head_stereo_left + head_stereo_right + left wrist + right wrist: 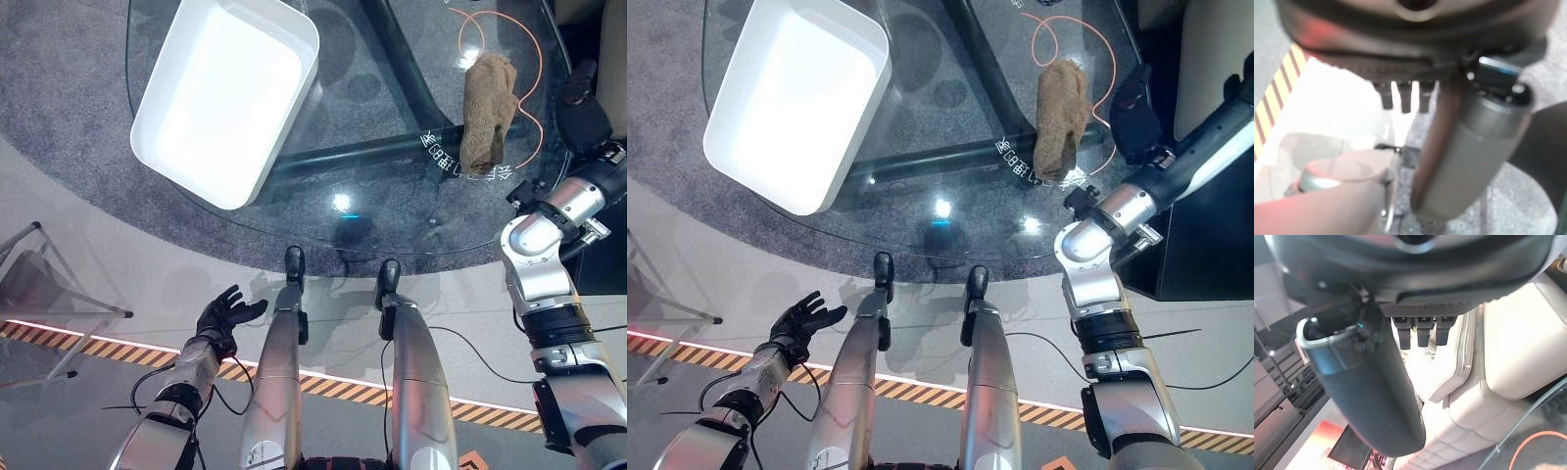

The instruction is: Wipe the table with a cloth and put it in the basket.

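Glass table (392, 211) with brown cloth (487, 113) just beside right hand (580, 110), fingers relaxed, holding nothing.

A: Worktop (392, 88): clear glass, glossy, throws bright glare spots. Dark frame shows through it.
B: Cloth (487, 113)?
A: Brown, looks like terry, nappy and matt, rumpled.
B: Basket (227, 96)?
A: White, smooth, looks like plastic, soft sheen.
B: Floor?
A: Grey carpet (59, 98), matt, fine rough pile. Paler smooth floor (127, 255) beside it, with striped hazard tape (333, 384).
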Available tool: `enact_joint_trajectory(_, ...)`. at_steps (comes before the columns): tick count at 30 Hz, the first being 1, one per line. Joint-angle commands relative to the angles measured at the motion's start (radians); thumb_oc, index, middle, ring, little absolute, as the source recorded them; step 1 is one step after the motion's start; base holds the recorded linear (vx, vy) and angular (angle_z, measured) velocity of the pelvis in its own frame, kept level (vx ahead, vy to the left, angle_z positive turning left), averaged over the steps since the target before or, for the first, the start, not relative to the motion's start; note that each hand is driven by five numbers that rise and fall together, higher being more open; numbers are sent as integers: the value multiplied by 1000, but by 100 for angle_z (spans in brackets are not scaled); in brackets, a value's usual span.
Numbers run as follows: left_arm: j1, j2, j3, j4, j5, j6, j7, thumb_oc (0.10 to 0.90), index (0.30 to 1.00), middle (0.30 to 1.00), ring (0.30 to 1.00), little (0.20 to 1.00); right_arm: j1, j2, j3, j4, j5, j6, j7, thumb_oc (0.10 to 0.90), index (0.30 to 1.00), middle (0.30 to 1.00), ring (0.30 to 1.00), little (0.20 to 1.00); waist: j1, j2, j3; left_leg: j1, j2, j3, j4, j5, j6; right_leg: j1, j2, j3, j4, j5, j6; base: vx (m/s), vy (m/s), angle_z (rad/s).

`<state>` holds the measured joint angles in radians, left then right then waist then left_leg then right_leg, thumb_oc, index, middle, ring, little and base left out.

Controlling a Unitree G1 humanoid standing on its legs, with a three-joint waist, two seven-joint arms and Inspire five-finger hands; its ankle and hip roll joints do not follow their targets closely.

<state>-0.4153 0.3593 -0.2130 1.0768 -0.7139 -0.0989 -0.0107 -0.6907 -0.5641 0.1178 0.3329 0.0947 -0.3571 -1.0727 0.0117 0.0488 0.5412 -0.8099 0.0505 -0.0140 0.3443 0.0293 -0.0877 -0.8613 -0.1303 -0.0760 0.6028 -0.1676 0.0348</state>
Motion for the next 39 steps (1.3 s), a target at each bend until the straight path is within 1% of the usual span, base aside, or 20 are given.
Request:
enact_joint_trajectory(1,98,1,46,8,-9,-24,12,800,900,900,900,900,-22,-95,-12,-102,-24,-5,22,800,900,900,900,900,-16,4,-21,21,-58,22,105,-75,45,65,26,-34,-148,106,22,0,0,0)
enact_joint_trajectory(2,94,5,44,6,-6,-15,13,800,900,900,900,900,-30,-94,11,-84,12,9,66,800,900,900,900,900,-13,4,-21,25,-58,25,102,-73,44,69,24,-36,-151,107,21,0,0,0)
enact_joint_trajectory(5,94,3,39,7,-8,-19,10,800,900,900,900,900,-43,-90,34,-64,41,34,112,800,900,900,900,900,-9,6,-21,27,-60,26,99,-70,43,71,23,-39,-154,107,19,0,0,0)
enact_joint_trajectory(7,91,1,34,10,-8,-21,6,800,900,900,900,900,-64,-82,66,-34,67,66,146,800,900,900,900,900,-5,8,-21,31,-62,27,100,-71,42,74,22,-42,-153,104,17,0,0,0)
enact_joint_trajectory(8,89,0,29,14,-9,-22,4,800,900,900,900,900,-72,-79,81,-4,93,63,170,800,900,900,900,900,-2,10,-21,34,-63,28,99,-71,42,76,22,-43,-153,104,16,0,0,0)
enact_joint_trajectory(10,81,-2,21,16,-10,-21,7,800,900,900,900,900,-94,-70,105,35,105,93,188,800,900,900,900,900,3,12,-21,34,-64,29,99,-72,42,77,19,-47,-152,102,16,0,0,0)
enact_joint_trajectory(11,74,1,15,17,-14,-16,6,800,900,900,900,900,-114,-70,123,79,134,94,197,800,900,900,900,900,8,15,-21,36,-65,30,95,-69,43,78,19,-50,-153,103,14,0,0,0)
enact_joint_trajectory(13,71,-2,7,22,-18,-21,6,800,900,900,900,900,-127,-66,135,112,153,105,215,800,900,900,900,900,10,17,-21,36,-66,30,95,-68,43,77,19,-51,-151,102,14,0,0,0)
enact_joint_trajectory(14,71,-2,7,22,-18,-21,6,800,900,900,900,900,-127,-66,135,112,153,105,215,800,900,900,900,900,10,17,-21,36,-66,30,95,-68,43,77,19,-51,-151,102,14,0,0,0)
enact_joint_trajectory(16,69,-1,4,27,-16,-21,5,800,900,900,900,900,-145,-64,150,160,193,99,233,800,900,900,900,900,14,20,-21,41,-67,30,90,-68,44,80,18,-54,-152,101,12,0,0,0)
enact_joint_trajectory(18,68,0,1,26,-17,-18,6,800,900,900,900,900,-158,-60,161,192,225,110,259,800,900,900,900,900,18,22,-21,44,-67,32,87,-68,44,81,18,-56,-150,99,11,0,0,0)
enact_joint_trajectory(19,63,5,-2,28,-17,-14,1,800,900,900,900,900,-175,-54,175,235,242,125,282,800,900,900,900,900,22,25,-21,44,-69,32,87,-67,44,79,18,-58,-147,98,10,0,0,0)
enact_joint_trajectory(23,55,2,-13,30,-16,-14,-4,800,900,900,900,900,-212,-50,199,295,278,166,292,800,900,900,900,900,29,29,-21,48,-69,34,79,-63,46,80,19,-62,-147,99,8,0,0,0)
enact_joint_trajectory(29,45,-4,-26,37,-11,-11,-3,800,900,900,900,900,-250,-45,210,390,352,168,309,800,900,900,900,900,37,34,-21,53,-70,33,75,-62,47,83,17,-66,-147,99,6,0,0,0)
enact_joint_trajectory(31,42,-7,-36,33,-11,-8,4,800,900,900,900,900,-283,-48,217,431,367,188,301,800,900,900,900,900,43,39,-21,52,-71,32,75,-62,47,80,16,-67,-143,99,6,0,0,0)
enact_joint_trajectory(36,43,-10,-45,35,-10,-9,3,800,900,900,900,900,-318,-55,229,474,372,211,312,800,900,900,900,900,49,45,-21,53,-74,31,74,-60,47,79,15,-69,-141,100,6,0,0,0)
enact_joint_trajectory(39,38,-11,-52,33,-9,-3,6,800,900,900,900,900,-354,-52,248,510,345,254,303,800,900,900,900,900,56,50,-21,54,-76,29,73,-59,48,75,14,-72,-135,100,6,0,0,0)
